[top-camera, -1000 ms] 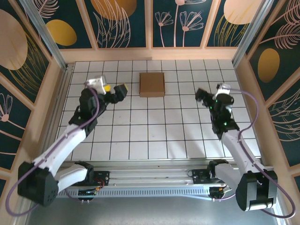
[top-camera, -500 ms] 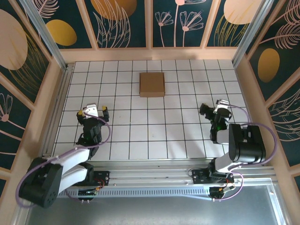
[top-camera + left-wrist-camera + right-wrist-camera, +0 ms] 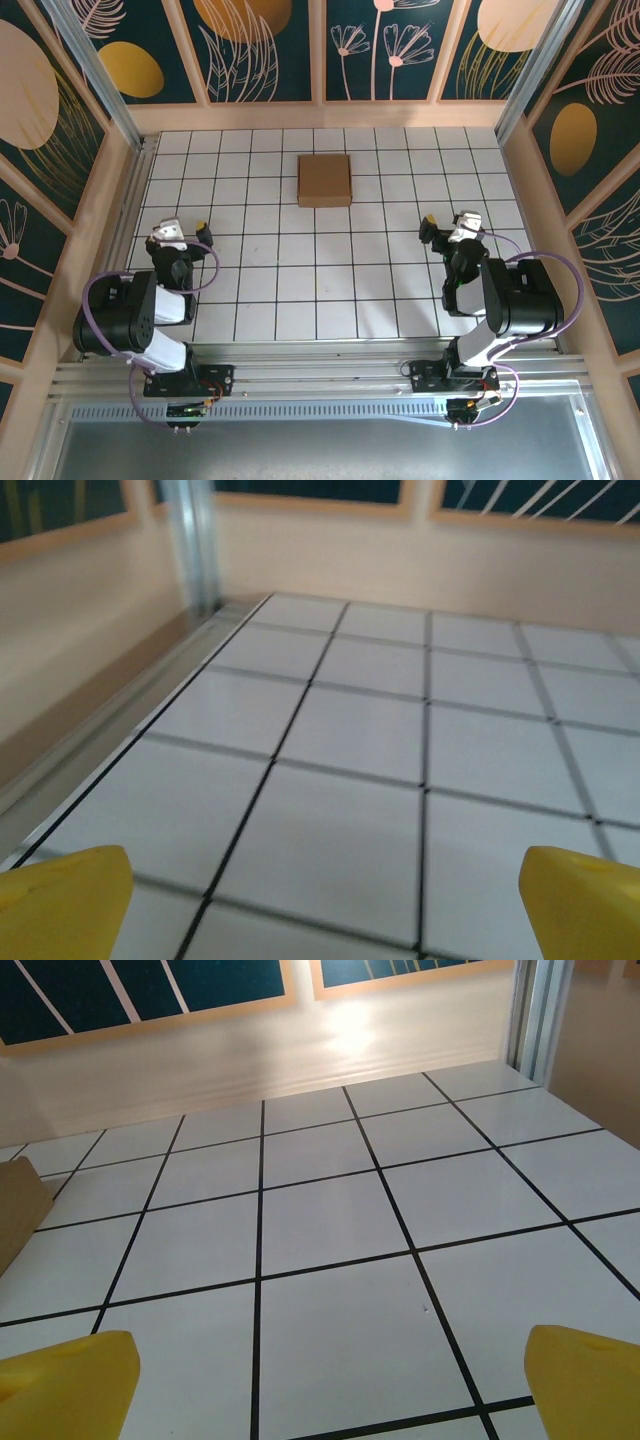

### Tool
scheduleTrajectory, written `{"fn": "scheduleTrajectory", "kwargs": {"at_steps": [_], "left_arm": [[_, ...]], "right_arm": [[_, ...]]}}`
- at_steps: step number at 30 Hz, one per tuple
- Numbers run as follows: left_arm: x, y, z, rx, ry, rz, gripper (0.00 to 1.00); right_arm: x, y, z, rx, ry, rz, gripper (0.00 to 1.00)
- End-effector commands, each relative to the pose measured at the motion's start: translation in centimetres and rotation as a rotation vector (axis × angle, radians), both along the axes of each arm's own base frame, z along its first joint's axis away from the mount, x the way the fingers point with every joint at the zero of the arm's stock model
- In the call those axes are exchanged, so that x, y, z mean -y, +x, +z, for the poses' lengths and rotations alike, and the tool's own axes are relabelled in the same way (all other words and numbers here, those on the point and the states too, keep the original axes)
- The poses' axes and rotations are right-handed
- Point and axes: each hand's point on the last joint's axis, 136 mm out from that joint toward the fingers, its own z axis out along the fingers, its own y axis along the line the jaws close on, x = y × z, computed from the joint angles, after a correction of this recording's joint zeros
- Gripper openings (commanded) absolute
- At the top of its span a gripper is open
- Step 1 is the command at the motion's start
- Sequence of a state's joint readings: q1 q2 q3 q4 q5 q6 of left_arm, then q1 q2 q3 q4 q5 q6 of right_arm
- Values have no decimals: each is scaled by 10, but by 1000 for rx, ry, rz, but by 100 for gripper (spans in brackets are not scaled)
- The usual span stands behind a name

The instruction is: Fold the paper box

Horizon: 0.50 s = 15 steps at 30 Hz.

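Near edge: both arms tucked close to their bases. Left end effector [image 3: 320,915] spread wide, its yellow fingertips [image 3: 62,905] at the wrist view's lower corners over the white tiled desk [image 3: 300,290]. Right end effector [image 3: 325,1385] equally wide, gripping nothing. Farther out: paper box [image 3: 324,180], closed, squarish, brown cardboard, resting on the far-centre tiles, well apart from both.
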<state>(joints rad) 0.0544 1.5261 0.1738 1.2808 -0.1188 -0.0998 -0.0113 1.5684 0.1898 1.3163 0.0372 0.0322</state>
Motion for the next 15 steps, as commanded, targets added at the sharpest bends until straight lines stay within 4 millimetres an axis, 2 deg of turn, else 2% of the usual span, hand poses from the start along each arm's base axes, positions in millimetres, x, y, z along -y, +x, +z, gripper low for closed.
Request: {"fn": "scheduleTrajectory", "kwargs": {"at_steps": [1, 15], "left_arm": [[16, 14, 23, 71, -24, -102, 99], [17, 13, 25, 82, -23, -102, 99]], "right_arm": [[4, 4, 17, 64, -22, -26, 99], [2, 1, 18, 74, -25, -10, 99]]}}
